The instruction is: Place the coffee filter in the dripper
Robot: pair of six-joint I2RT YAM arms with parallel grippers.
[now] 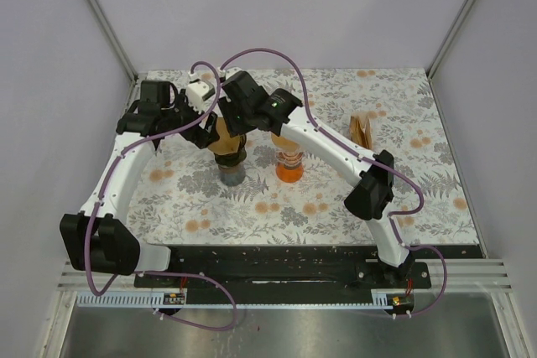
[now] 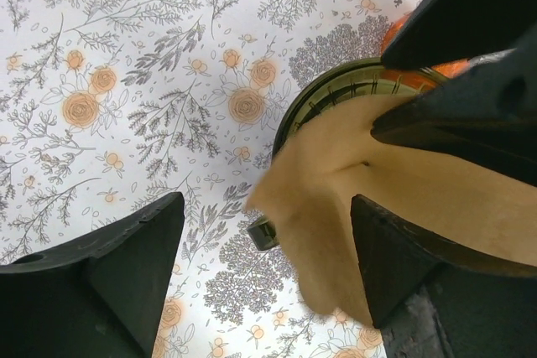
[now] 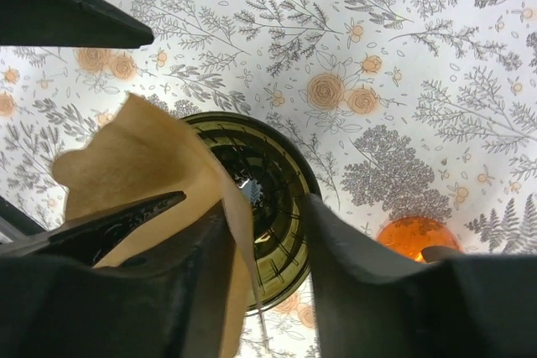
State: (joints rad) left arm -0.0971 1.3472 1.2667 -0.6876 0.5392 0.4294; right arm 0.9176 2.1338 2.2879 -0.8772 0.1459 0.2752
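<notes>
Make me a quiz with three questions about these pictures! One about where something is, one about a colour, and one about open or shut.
1. Where is the brown paper coffee filter?
A. over the dark green ribbed dripper
B. in a drawer
C. on a shelf

2. What colour is the round see-through cup beside the dripper?
A. blue
B. orange
C. pink

3. How are the left gripper's fingers?
A. squeezed shut
B. wide apart
C. out of view

Answers:
1 A: both wrist views show the filter above the dripper's rim.
2 B: it glows orange in the top view.
3 B: the floral tablecloth shows between them in the left wrist view.
</notes>
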